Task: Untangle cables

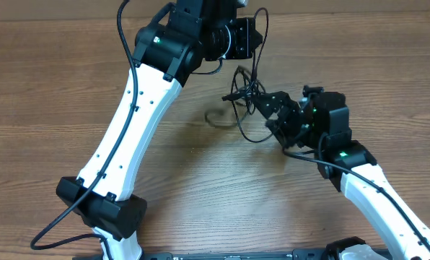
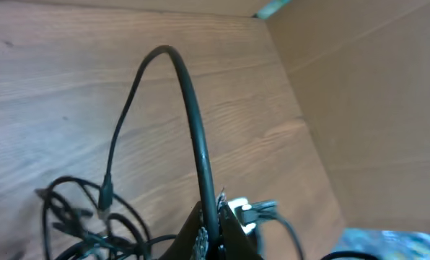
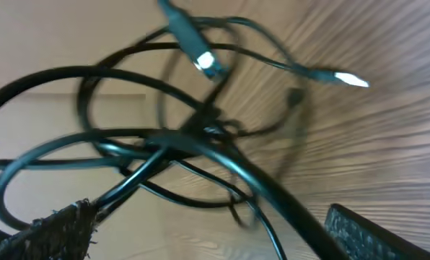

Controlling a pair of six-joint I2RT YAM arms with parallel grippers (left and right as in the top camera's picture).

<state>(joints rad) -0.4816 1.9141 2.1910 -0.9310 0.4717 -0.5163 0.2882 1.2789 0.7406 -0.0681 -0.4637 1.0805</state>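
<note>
The cables (image 1: 242,97) are one knotted bundle at the far middle of the desk (image 1: 49,87), between the two hands. One cord arches up out of the knot into the left hand (image 2: 209,230), which is pinched tight on it. The right hand (image 1: 265,112) stands wide, its fingers (image 3: 56,224) on either side of the tangle's loops, gripping nothing. Two silver-tipped plug ends (image 3: 208,63) stick out of the loops.
</note>
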